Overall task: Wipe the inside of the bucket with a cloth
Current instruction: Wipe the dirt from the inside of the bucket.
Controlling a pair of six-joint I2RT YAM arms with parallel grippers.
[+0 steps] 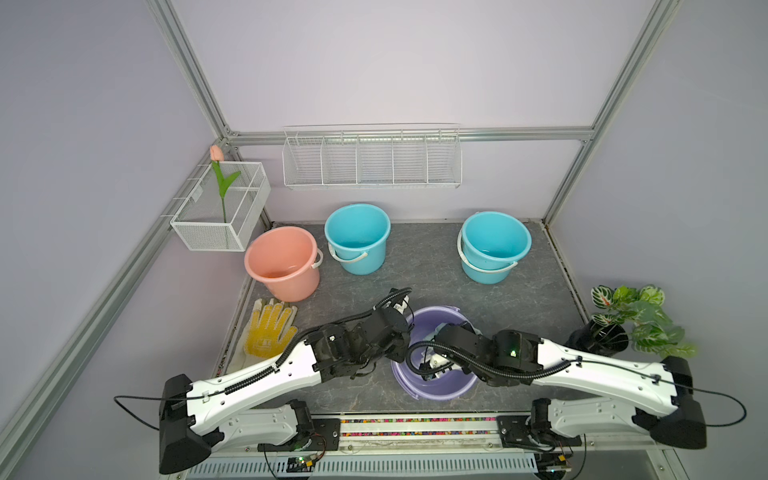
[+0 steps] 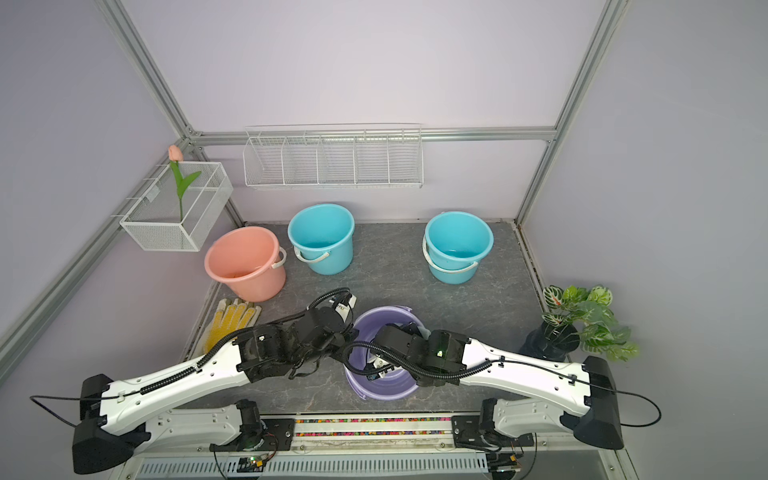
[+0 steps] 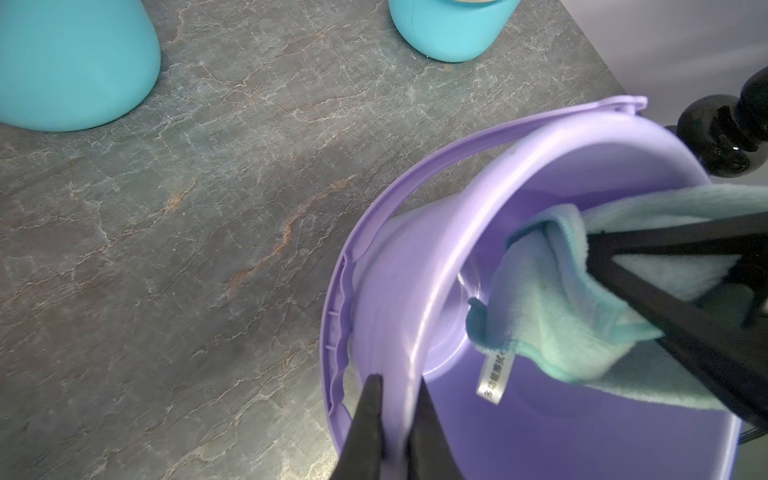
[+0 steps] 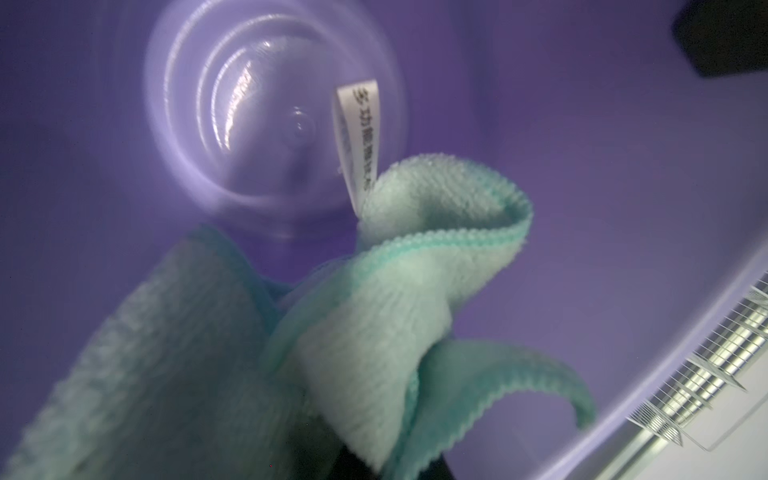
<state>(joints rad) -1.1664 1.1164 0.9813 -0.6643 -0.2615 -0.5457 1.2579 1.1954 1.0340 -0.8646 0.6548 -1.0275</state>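
Note:
A lilac bucket (image 1: 436, 390) (image 2: 382, 392) stands tilted at the front centre of the table in both top views. My left gripper (image 3: 399, 380) is shut on the bucket's rim, one finger outside the wall (image 3: 415, 270) and one inside. My right arm reaches into the bucket. Its gripper (image 4: 365, 461) is shut on the bunched mint-green cloth (image 4: 374, 311) (image 3: 561, 316), which covers its fingertips. The cloth's white label (image 4: 357, 137) hangs free in front of the bucket's bottom. In the left wrist view, the right gripper's black fingers (image 3: 665, 324) show among the cloth's folds.
A pink bucket (image 1: 282, 262) and a blue bucket (image 1: 357, 237) stand at the back left, another blue bucket (image 1: 494, 245) at the back right. A yellow-dotted glove (image 1: 270, 328) lies left. A potted plant (image 1: 631, 320) stands right. Wire baskets (image 1: 220, 208) (image 1: 372, 160) hang on the walls.

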